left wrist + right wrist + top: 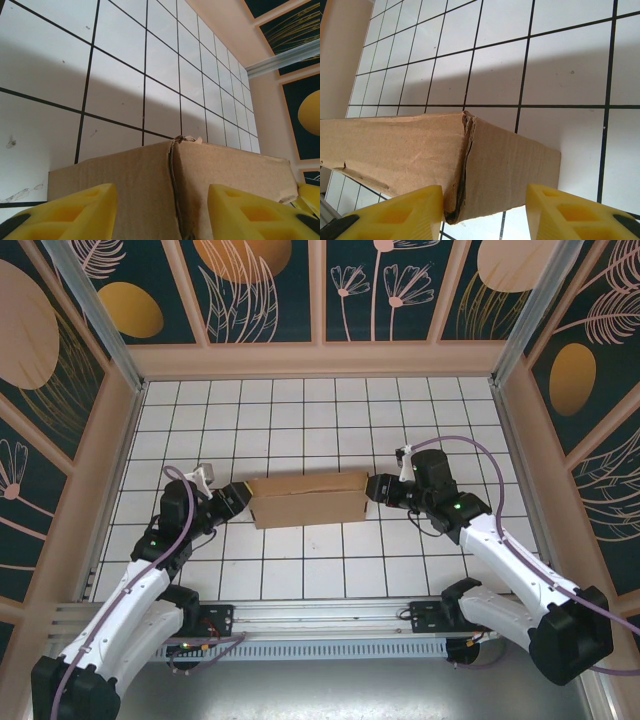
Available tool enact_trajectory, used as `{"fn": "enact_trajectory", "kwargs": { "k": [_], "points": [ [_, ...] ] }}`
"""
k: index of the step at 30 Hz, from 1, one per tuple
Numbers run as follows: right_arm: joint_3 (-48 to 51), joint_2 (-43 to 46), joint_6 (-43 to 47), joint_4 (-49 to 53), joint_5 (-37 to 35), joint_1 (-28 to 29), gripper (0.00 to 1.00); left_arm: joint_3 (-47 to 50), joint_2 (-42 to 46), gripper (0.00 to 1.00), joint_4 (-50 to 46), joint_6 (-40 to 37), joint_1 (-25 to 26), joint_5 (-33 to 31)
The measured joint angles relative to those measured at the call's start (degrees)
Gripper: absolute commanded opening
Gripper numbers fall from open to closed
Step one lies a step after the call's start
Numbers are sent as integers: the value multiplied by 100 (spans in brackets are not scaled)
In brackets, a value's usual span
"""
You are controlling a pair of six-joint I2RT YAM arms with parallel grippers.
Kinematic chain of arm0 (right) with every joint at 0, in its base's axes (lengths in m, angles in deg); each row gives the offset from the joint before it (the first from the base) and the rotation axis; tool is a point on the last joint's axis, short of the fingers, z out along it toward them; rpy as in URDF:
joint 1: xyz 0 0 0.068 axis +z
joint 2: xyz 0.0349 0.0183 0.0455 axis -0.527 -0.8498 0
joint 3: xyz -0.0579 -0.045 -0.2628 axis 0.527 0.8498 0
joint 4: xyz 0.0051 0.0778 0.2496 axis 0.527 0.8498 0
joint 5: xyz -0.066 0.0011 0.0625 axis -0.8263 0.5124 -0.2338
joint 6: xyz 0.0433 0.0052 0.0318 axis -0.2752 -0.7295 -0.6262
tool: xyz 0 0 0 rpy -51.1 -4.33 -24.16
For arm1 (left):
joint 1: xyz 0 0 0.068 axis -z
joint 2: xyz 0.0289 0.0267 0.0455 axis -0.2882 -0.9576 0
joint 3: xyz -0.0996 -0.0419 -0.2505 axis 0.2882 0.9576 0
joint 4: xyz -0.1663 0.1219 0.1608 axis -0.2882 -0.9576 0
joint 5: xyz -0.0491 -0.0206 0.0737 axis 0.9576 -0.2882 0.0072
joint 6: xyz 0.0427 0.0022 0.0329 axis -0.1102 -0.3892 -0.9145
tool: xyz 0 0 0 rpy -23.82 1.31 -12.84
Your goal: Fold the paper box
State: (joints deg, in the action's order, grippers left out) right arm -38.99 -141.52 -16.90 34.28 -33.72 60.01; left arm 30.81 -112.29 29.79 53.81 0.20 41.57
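Observation:
The paper box (305,500) is a brown cardboard shape folded into a long closed block, lying across the middle of the tiled table. My left gripper (238,498) is at its left end. In the left wrist view its yellow fingers (75,212) stand apart on either side of a corner seam of the box (220,170). My right gripper (376,488) is at the right end. In the right wrist view the box's corner (510,165) sits between the spread fingers, with the left finger (405,212) close to the cardboard and the right one off it. Both grippers are open.
The white gridded floor (300,420) is ringed by beige walls with dark patterned panels (260,290). A metal rail (330,615) runs along the near edge by the arm bases. Open tiles lie behind and in front of the box.

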Motion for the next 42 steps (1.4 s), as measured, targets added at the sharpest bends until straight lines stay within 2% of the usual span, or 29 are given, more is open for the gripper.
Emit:
{"fn": "enact_trajectory", "kwargs": {
  "k": [8,15,20,35,39,42],
  "points": [
    [0,-7,42,0,-2,0,46,79,7,37,127,87,0,247],
    [20,-138,13,-151,-11,0,44,640,214,23,935,485,0,328],
    [61,-170,-7,-295,-57,2,46,868,271,23,1349,614,0,304],
    [-271,-96,-26,-66,81,2,49,514,-111,27,1095,348,11,282],
    [-151,-321,-94,-155,192,48,45,516,-61,26,1051,348,17,284],
    [-109,-391,-184,-352,254,76,35,533,-136,24,1193,380,31,308]
  ]
}}
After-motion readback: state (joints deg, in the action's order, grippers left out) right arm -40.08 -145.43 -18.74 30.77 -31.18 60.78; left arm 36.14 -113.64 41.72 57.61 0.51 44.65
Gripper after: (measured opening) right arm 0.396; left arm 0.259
